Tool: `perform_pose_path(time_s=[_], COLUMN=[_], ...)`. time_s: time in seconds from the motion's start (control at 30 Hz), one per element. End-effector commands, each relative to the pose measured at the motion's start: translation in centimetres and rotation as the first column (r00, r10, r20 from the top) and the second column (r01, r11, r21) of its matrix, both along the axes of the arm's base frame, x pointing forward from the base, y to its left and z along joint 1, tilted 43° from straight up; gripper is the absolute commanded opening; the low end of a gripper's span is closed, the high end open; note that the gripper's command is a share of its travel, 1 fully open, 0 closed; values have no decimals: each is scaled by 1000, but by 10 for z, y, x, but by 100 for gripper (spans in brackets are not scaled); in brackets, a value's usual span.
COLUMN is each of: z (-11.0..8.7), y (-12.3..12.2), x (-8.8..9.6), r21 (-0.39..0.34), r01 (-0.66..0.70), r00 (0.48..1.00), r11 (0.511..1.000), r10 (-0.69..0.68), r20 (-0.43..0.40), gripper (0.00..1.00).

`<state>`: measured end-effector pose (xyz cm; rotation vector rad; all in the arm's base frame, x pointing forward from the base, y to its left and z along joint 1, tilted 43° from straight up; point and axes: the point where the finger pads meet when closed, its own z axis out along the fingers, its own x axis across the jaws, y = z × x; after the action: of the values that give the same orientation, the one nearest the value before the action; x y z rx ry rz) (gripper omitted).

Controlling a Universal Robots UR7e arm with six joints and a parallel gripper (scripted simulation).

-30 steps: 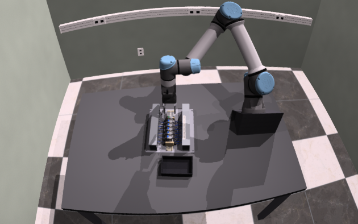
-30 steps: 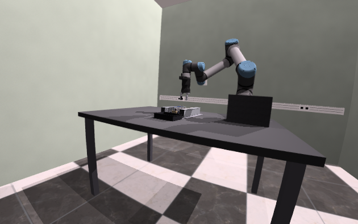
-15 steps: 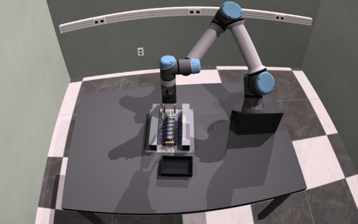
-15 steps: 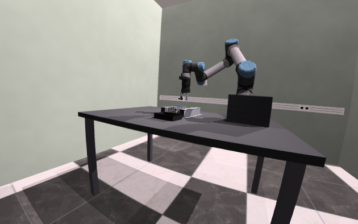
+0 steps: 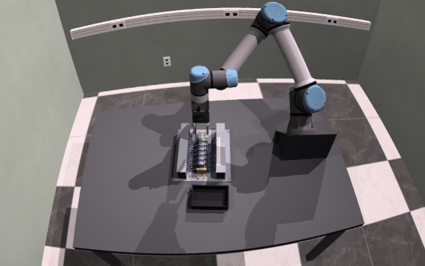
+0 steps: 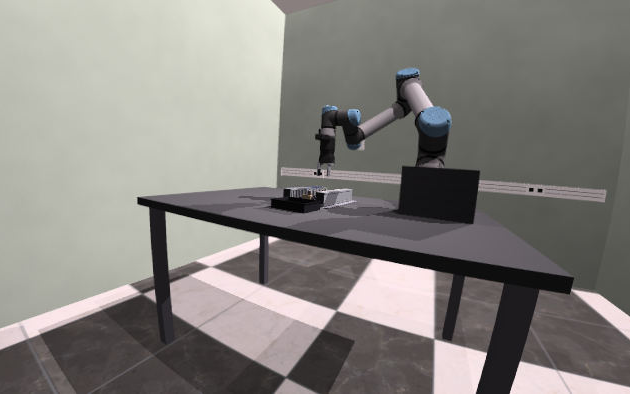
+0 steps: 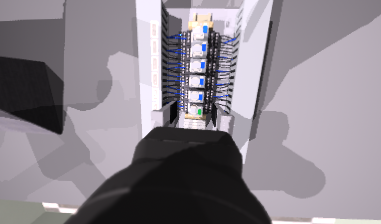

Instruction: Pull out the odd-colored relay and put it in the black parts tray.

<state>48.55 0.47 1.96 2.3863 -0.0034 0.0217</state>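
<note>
The relay panel (image 5: 227,156) (image 7: 178,15) lies flat on the table. A column of six relays runs down its middle. The relay with the green button (image 5: 200,138) (image 7: 196,110) is seated at the end farthest from the tray. The other five, such as this blue-button relay (image 7: 198,65), stand in line with it. My gripper (image 5: 201,133) (image 6: 324,175) (image 7: 194,109) is open and empty, pointing down above the panel. In the wrist view its fingers appear on both sides of the green-button relay, with height between them and the panel. The black parts tray (image 5: 210,208) (image 6: 292,205) is empty.
Tall grey wiring ducts (image 5: 183,152) (image 5: 220,152) flank the relay column, with thin wires between. A tan end block (image 5: 201,171) closes the column at the tray end. The black robot base block (image 5: 305,146) (image 6: 439,195) stands to the right on the table (image 5: 121,216).
</note>
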Motion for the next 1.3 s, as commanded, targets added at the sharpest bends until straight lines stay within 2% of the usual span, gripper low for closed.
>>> perform_pose_path(time_s=[0.0, 0.4, 1.27], z=[0, 6, 6], y=[0, -16, -17], x=[0, 0, 0], r21=[0, 0, 0], r01=[-1, -1, -1], r00=[1000, 1000, 1000], r11=[1000, 1000, 1000], r10=[1, 1, 1], r20=[1, 1, 1], gripper=[98, 98, 98])
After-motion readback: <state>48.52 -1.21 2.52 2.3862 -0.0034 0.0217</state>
